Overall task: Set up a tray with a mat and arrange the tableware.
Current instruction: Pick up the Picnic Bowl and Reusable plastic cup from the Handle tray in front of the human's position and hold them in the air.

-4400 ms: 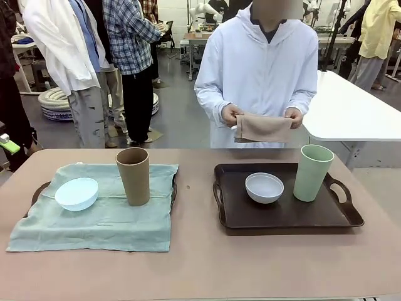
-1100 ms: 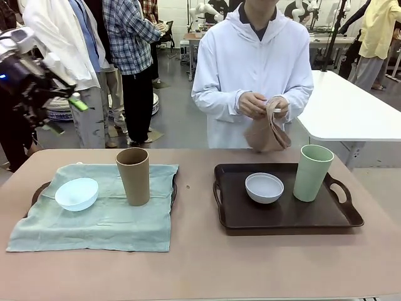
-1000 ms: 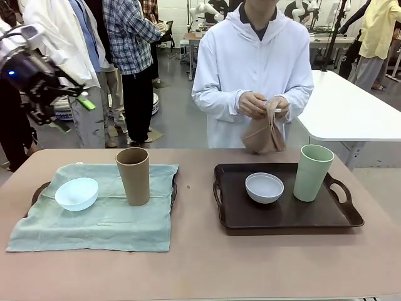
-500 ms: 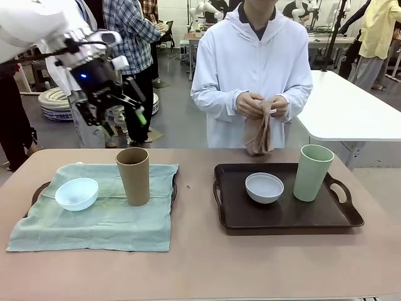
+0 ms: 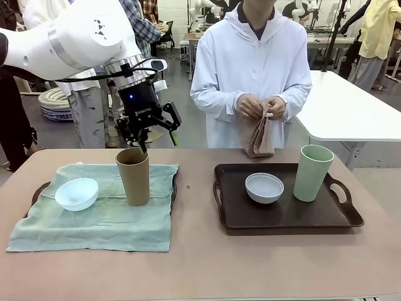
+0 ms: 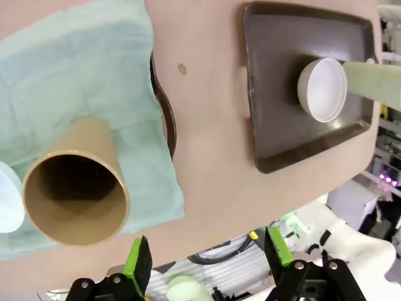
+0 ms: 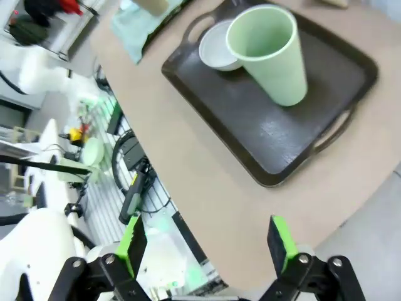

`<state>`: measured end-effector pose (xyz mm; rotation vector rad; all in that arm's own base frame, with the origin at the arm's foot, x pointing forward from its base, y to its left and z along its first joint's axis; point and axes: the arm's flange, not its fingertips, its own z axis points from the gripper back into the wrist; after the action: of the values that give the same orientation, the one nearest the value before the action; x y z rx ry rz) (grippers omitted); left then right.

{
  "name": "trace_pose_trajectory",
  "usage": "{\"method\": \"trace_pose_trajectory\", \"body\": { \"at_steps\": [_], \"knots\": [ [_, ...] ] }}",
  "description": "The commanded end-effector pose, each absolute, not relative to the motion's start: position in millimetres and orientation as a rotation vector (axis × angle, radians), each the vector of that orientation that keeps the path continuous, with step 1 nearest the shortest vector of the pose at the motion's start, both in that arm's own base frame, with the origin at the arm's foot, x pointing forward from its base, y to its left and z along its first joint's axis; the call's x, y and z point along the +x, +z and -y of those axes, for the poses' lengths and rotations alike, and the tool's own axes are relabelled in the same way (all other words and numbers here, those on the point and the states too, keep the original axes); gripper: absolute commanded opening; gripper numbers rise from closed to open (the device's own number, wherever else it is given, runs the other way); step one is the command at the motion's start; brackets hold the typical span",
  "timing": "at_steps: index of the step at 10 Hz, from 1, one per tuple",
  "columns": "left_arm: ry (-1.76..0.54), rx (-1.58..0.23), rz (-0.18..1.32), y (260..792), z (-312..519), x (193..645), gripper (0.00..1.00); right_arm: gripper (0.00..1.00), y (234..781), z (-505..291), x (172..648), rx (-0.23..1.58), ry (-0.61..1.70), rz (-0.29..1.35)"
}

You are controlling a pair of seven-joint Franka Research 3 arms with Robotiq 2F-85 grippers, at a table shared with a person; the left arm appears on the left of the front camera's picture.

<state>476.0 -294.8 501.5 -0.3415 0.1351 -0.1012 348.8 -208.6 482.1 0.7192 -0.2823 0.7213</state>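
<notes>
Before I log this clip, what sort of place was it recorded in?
Most likely a robotics lab or open workshop, not a home: a grey hard floor, a white worktable beyond the brown table, and bystanders standing around behind the person.

I count two trays on the one worktop: a left tray and a right tray. Bowls come to two, a blue bowl and a white bowl, one to a tray. Tumblers come to two as well, a brown tumbler and a green tumbler, again one to a tray. There are two cloths: a green mat and a tan cloth. One person stands at the far side. My feeds show two grippers, the left gripper and the right gripper, each with two green-padded fingers.
</notes>
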Motion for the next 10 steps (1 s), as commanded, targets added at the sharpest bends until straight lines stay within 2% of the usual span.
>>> {"method": "trace_pose_trajectory", "body": {
  "at_steps": [1,5,6,8,10],
  "knots": [
    [-0.102,-0.335,-0.139,505.3,291.7,472.0,0.95,1.00,485.6,208.9,348.6,0.701,0.726,0.293],
    [-0.100,-0.341,-0.137,501.8,293.4,476.2,0.95,1.00,483.0,209.5,348.5,0.717,0.720,0.284],
    [-0.131,-0.261,-0.084,521.0,322.7,467.7,0.95,1.00,485.7,203.8,366.6,0.809,0.874,0.297],
    [-0.119,-0.143,-0.016,554.4,383.0,466.3,0.95,1.00,473.2,200.7,391.1,0.831,0.999,0.321],
    [-0.132,-0.069,-0.019,542.9,423.9,487.7,0.95,1.00,457.6,203.4,409.4,0.830,1.123,0.433]
  ]
}}
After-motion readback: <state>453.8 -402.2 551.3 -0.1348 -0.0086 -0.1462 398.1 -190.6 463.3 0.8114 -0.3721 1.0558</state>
